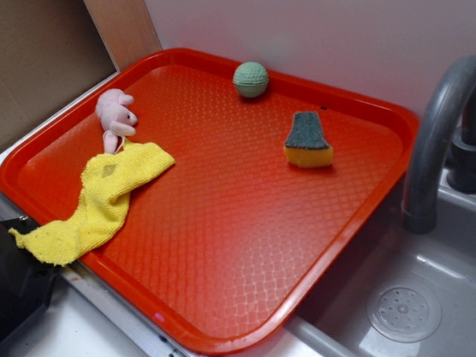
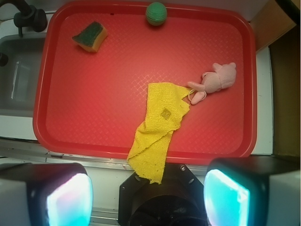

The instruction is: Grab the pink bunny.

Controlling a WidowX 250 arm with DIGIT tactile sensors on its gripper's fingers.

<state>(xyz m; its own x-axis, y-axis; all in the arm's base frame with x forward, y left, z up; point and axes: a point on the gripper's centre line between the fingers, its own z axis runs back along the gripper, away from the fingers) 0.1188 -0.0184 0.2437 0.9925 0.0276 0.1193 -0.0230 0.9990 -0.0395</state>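
The gripper hangs high above the tray's near edge, its two fingers spread wide with nothing between them. Beyond it, the pink bunny lies on its side on the red tray: pale plush, rounded head, ears touching the yellow cloth that spills over the rim.

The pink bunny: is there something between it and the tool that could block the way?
Partly. The yellow cloth lies between the tool and the pink bunny, its far corner touching the bunny's ears. The bunny's head and body lie bare on the red tray, so from above nothing visible covers them.
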